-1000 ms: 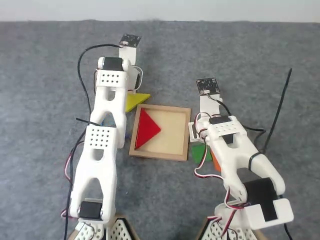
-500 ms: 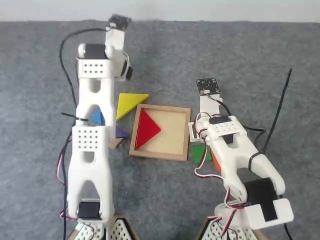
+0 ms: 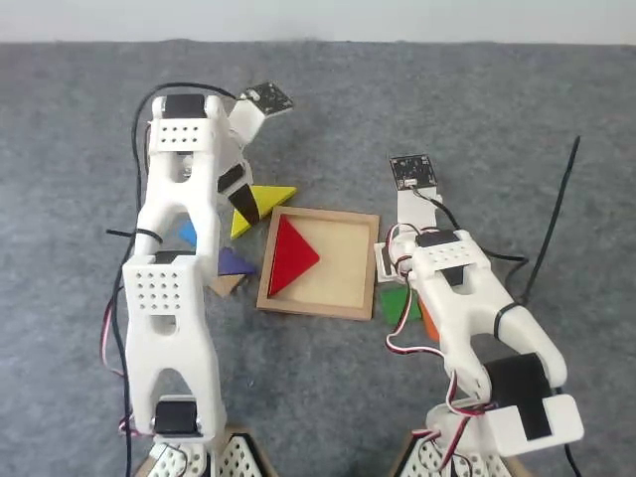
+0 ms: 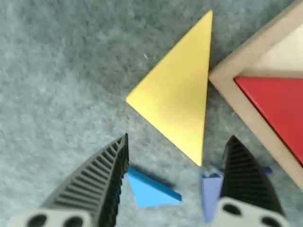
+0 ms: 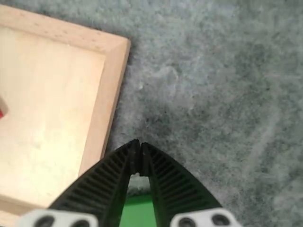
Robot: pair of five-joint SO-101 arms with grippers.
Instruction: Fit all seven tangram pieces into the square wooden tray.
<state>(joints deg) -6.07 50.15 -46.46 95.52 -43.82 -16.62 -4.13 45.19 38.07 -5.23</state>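
Beside the tray (image 3: 313,306), left jaws wide open over yellow triangle (image 4: 180,104), right jaws closed, empty

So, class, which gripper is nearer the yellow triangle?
Left. The left gripper hangs open just over the yellow triangle; the right gripper sits shut beside the wooden tray, by the green piece.

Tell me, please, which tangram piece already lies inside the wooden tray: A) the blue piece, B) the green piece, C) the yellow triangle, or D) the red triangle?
D: the red triangle lies flat inside the wooden tray, while the yellow triangle sits outside, by its corner.
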